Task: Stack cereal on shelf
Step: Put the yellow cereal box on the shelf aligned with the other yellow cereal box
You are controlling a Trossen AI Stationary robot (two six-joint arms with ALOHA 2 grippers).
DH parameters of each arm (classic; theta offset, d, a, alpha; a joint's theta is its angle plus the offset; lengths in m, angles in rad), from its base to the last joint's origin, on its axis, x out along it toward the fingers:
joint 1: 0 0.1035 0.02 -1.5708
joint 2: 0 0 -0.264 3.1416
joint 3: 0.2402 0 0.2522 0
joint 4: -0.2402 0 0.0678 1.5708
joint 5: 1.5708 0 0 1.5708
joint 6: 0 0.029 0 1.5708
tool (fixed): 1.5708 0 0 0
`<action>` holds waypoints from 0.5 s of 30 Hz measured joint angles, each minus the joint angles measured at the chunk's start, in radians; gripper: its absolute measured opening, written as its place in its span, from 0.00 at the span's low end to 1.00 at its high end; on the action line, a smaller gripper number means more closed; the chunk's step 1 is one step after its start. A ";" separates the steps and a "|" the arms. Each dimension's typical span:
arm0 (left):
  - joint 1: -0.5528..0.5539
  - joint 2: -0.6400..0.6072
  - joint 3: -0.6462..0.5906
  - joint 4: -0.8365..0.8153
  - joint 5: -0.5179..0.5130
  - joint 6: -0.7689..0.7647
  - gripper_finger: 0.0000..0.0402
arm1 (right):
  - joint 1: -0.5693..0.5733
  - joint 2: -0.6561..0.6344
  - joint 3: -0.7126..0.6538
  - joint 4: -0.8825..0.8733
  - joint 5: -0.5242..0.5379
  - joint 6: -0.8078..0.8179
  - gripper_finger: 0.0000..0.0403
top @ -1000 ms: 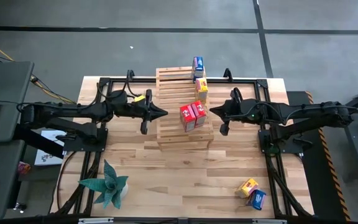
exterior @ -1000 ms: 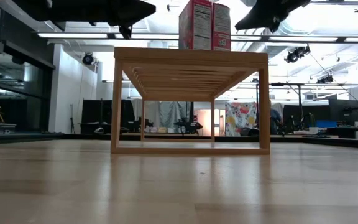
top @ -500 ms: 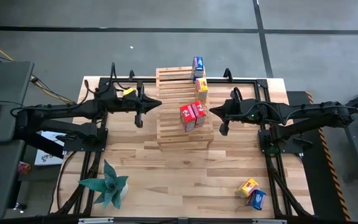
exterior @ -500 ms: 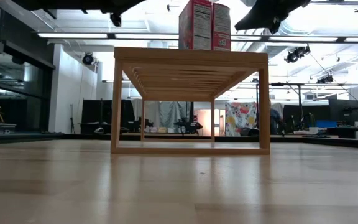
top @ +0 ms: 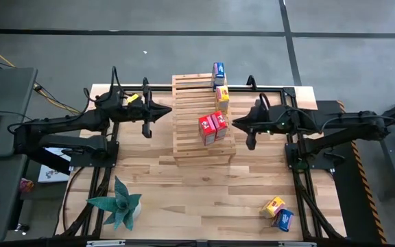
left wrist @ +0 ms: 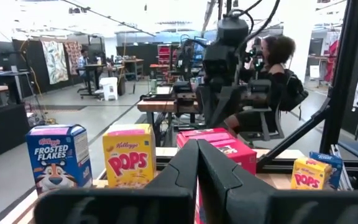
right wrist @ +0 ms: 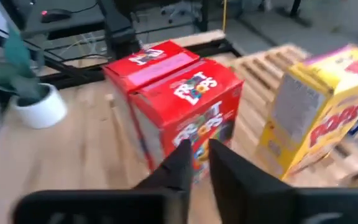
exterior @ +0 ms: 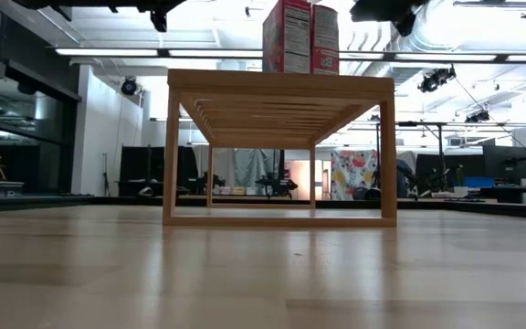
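The light-wood slatted rack (top: pixel 204 120) stands mid-table. Two red cereal boxes (top: pixel 212 127) stand upright side by side on its near tier, also in the low view (exterior: pixel 299 37) and the right wrist view (right wrist: pixel 179 106). A yellow box (top: pixel 222 98) stands farther back and a blue box (top: pixel 219 71) at the far end. Another yellow box (top: pixel 274 206) and blue box (top: pixel 284 219) lie on the table near its right near corner. My left gripper (top: pixel 170 110) hovers shut left of the rack. My right gripper (top: pixel 232 123) hovers slightly open just right of the red boxes.
A teal plant in a white pot (top: pixel 118 202) stands near the table's left near corner. Black frame rails (top: pixel 101 171) run along the table's left and right sides. In the left wrist view a person (left wrist: pixel 272 81) sits beyond the table. Bare wood lies in front of the rack.
My left gripper has drawn back from the rack toward the table's left and far edges and risen, nearly leaving the low view's top. My right gripper has risen a little beside the red boxes. The boxes have stayed put.
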 joint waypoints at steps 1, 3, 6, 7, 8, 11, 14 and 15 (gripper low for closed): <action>0.000 0.000 0.000 0.001 0.000 0.001 0.00 | 0.000 0.000 0.025 -0.039 -0.006 0.045 0.17; 0.000 0.004 0.000 0.006 0.000 0.012 0.00 | 0.000 0.000 0.085 -0.139 -0.010 0.152 0.28; 0.000 0.005 0.000 0.007 0.000 0.038 0.00 | 0.000 0.015 0.177 -0.390 -0.032 0.357 0.46; 0.000 0.005 0.000 0.011 0.000 0.043 0.00 | 0.000 0.024 0.206 -0.489 -0.045 0.437 0.51; 0.000 0.005 0.000 0.014 0.000 0.044 0.00 | 0.000 0.033 0.231 -0.582 -0.066 0.525 0.56; 0.000 0.005 0.000 0.016 0.000 0.038 0.00 | 0.007 0.054 0.273 -0.812 -0.162 0.779 0.66; 0.000 0.005 0.000 0.016 0.000 0.036 0.00 | 0.060 0.061 0.259 -0.928 -0.270 1.041 0.71; 0.000 0.005 0.000 0.016 0.000 0.036 0.00 | 0.089 0.060 0.247 -0.950 -0.296 1.124 0.72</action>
